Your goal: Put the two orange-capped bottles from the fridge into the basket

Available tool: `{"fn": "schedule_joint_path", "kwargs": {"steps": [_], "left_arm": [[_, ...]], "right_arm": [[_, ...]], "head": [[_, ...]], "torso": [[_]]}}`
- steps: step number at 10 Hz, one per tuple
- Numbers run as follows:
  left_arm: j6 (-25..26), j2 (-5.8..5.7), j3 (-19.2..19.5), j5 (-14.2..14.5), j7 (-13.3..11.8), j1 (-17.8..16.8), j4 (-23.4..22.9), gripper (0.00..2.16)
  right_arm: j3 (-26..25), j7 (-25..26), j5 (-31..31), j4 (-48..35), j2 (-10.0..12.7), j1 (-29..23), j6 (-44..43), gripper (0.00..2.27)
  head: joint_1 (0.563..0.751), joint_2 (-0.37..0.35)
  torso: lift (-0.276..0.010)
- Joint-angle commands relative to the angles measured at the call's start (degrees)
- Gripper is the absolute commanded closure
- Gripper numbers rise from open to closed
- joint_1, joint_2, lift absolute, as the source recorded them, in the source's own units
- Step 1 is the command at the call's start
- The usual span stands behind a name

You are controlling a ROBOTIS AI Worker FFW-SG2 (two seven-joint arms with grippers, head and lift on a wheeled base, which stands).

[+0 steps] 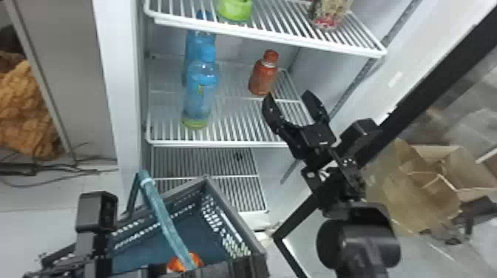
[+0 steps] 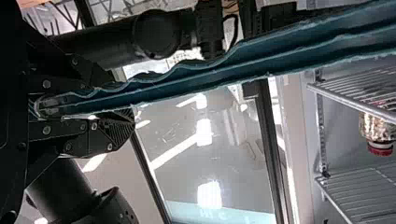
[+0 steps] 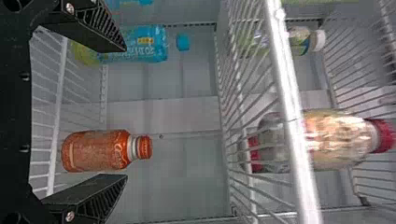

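One orange-capped bottle (image 1: 263,75) stands upright on the fridge shelf (image 1: 222,143), and the right gripper (image 1: 287,95) approaches from just in front, fingers wide apart! Smooth, likely firm, perhaps slick from the cold: take it squarely round the body, below the neck. The left gripper (image 2: 112,100) is clamped on the handle (image 2: 187,79) of the basket (image 1: 236,216), something orange (image 1: 196,259) inside.
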State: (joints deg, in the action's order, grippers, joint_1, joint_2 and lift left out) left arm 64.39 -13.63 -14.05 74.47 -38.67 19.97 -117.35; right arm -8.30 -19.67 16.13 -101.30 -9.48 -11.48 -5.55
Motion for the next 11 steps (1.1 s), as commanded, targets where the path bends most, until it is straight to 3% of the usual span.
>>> {"fn": "schedule_joint_path", "kwargs": {"steps": [1, 11], "left_arm": [[-0.27, -0.08, -0.11, 0.25, 0.0, -0.01, 0.0, 1.17], [-0.55, -0.17, -0.46, 0.37, 0.08, -0.29, 0.14, 1.17]], "right_arm": [[0.19, 0.77, -1.39, 4.34, -0.37, 3.32, -0.36, 0.09], [7.27, 3.93, -2.64, 36.12, -2.83, 28.07, -3.87, 0.09]], "head": [[0.695, -0.35], [0.695, -0.35]], "torso": [[-0.235], [-0.235]]}}
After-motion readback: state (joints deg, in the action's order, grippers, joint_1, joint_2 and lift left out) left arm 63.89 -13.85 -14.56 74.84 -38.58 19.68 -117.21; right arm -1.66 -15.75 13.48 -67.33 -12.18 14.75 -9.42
